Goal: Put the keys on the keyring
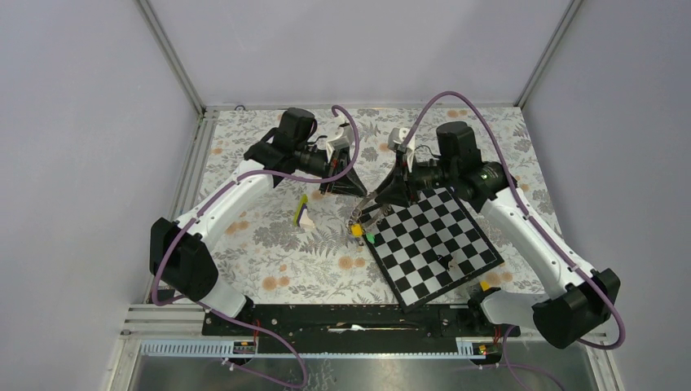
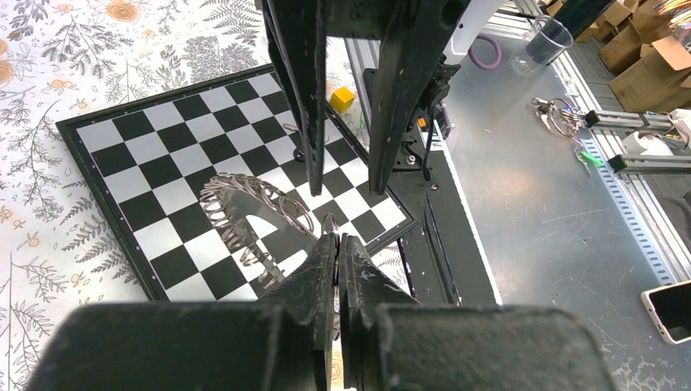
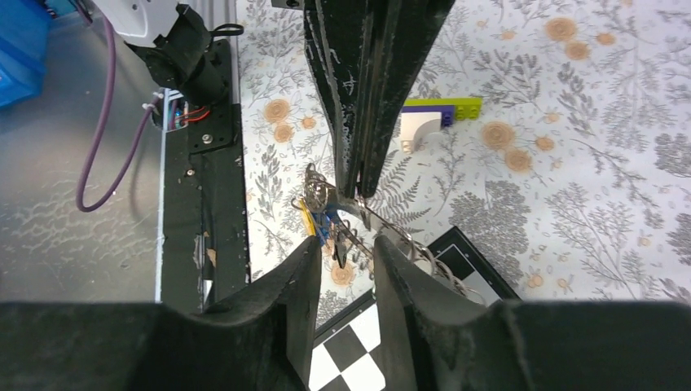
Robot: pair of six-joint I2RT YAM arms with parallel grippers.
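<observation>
The grey coiled keyring hangs in the air over the chessboard's far left corner, between my two grippers. My left gripper is shut on the keyring's rim. In the right wrist view the keyring runs from the left gripper's shut fingers toward my right gripper. The right gripper is open, its fingers on either side of the hanging keys. Yellow and blue keys and a dark one dangle from the ring. From above I see yellow and green key heads.
The chessboard lies tilted under the right arm, with a small dark item on it. A small yellow block sits at its near edge. A lime-and-white wedge lies on the floral cloth to the left, also in the right wrist view.
</observation>
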